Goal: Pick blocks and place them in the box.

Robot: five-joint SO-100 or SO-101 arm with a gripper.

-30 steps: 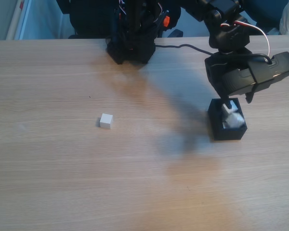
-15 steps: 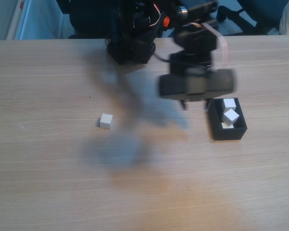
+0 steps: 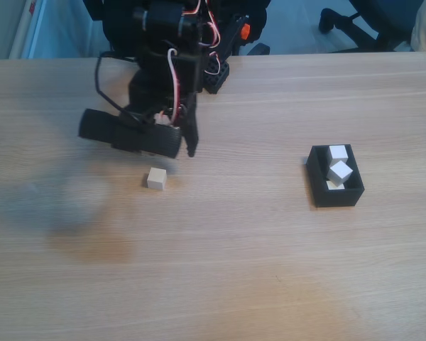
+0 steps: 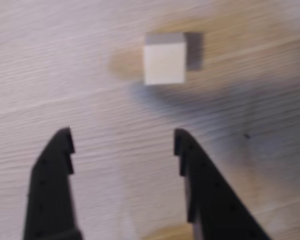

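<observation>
While one pale cube block (image 3: 156, 178) lies loose on the table (image 3: 270, 284), left of centre in the fixed view, the task looks mostly done. At least two, perhaps three, white blocks (image 3: 339, 171) sit in the black box (image 3: 321, 186) well to the right. The end effector (image 4: 122, 140) hangs just on the far side of the loose block with its jaws spread and nothing between them; in the wrist view the block (image 4: 164, 58) lies ahead of the tips, slightly off to the right. By my judgement one pick and one placement remain.
</observation>
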